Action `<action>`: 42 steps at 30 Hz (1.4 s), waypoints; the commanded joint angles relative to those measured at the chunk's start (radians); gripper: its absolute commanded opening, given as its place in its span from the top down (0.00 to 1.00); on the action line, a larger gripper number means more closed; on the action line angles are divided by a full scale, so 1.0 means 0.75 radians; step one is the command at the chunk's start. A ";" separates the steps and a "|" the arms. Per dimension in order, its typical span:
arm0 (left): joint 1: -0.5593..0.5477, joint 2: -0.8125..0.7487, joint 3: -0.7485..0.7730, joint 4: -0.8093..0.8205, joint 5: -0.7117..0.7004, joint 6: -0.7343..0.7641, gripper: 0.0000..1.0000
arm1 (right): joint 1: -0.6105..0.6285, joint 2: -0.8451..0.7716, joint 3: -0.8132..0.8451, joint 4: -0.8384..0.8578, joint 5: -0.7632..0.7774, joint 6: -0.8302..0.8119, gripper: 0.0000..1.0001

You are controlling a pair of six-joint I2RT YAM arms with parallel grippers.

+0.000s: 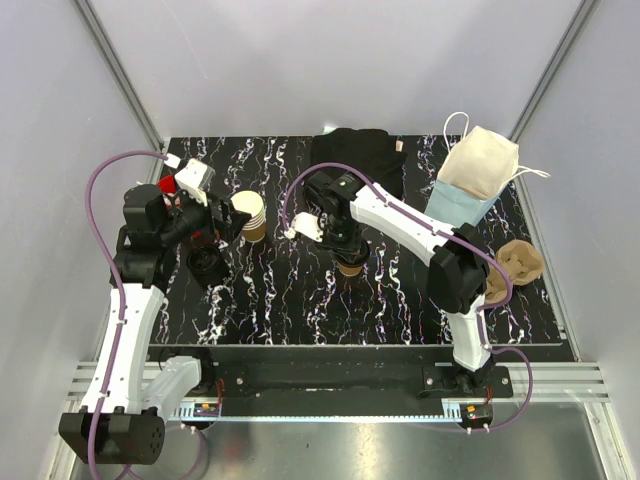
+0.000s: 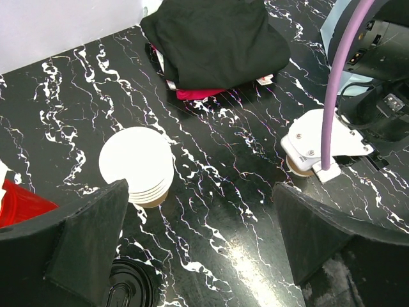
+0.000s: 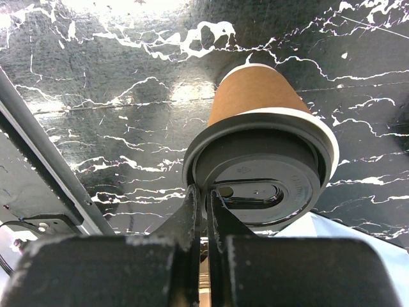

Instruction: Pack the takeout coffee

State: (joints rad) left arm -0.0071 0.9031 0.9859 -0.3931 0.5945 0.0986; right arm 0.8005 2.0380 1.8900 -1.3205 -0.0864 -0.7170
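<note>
The takeout coffee, a tan paper cup (image 3: 252,96) with a black lid (image 3: 262,173), stands on the black marble table (image 1: 300,300) near the middle; in the top view (image 1: 350,266) my right arm mostly hides it. My right gripper (image 3: 204,198) is shut on the near rim of the lid, and a strip of cream cup rim shows at the lid's right side. It also shows in the top view (image 1: 345,245). My left gripper (image 2: 201,236) is open and empty above the table, left of the cup, and shows in the top view too (image 1: 225,225).
A nested stack of tan cups (image 1: 249,215) and a stack of black lids (image 1: 207,265) sit by my left gripper. A red cup (image 1: 168,185) is at far left. A black cloth (image 1: 360,155), a cream-and-blue bag (image 1: 470,175) and a pulp cup carrier (image 1: 515,265) lie to the back and right.
</note>
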 commanded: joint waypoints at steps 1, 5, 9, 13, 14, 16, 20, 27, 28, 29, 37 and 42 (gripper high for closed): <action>0.007 -0.014 -0.012 0.084 0.044 -0.013 0.01 | -0.002 -0.011 0.024 0.038 0.029 -0.009 1.00; 0.007 -0.014 -0.014 0.088 0.050 -0.015 0.01 | -0.002 -0.022 0.032 0.053 0.029 -0.007 1.00; 0.038 -0.012 -0.018 0.091 0.056 -0.019 0.01 | -0.002 -0.032 0.030 0.069 0.044 -0.009 1.00; 0.044 -0.014 -0.022 0.097 0.064 -0.021 0.01 | 0.000 -0.036 0.030 0.077 0.062 -0.016 1.00; 0.044 -0.014 -0.020 0.095 0.066 -0.021 0.01 | -0.002 -0.034 0.030 0.079 0.062 -0.016 1.00; 0.048 -0.016 -0.022 0.095 0.072 -0.025 0.01 | -0.002 -0.032 0.024 0.075 0.064 -0.018 1.00; 0.052 -0.016 -0.022 0.099 0.079 -0.027 0.01 | -0.002 -0.030 0.006 0.067 0.046 -0.020 1.00; 0.056 -0.014 -0.026 0.105 0.085 -0.031 0.01 | -0.002 -0.020 0.006 0.047 0.029 -0.030 0.95; 0.058 -0.014 -0.026 0.103 0.087 -0.031 0.01 | -0.002 -0.020 0.008 0.043 0.029 -0.030 0.93; 0.058 -0.014 -0.026 0.103 0.087 -0.031 0.01 | 0.000 -0.020 0.010 0.043 0.025 -0.030 0.89; 0.063 -0.010 -0.028 0.105 0.093 -0.033 0.01 | -0.002 -0.077 0.032 0.043 0.007 -0.032 0.71; 0.065 -0.008 -0.026 0.109 0.099 -0.035 0.01 | -0.002 -0.120 0.047 0.045 0.041 -0.032 0.63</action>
State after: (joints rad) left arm 0.0364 0.9031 0.9710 -0.3656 0.6357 0.0772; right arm 0.8001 2.0342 1.8904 -1.2770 -0.0700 -0.7300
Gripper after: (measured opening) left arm 0.987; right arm 0.334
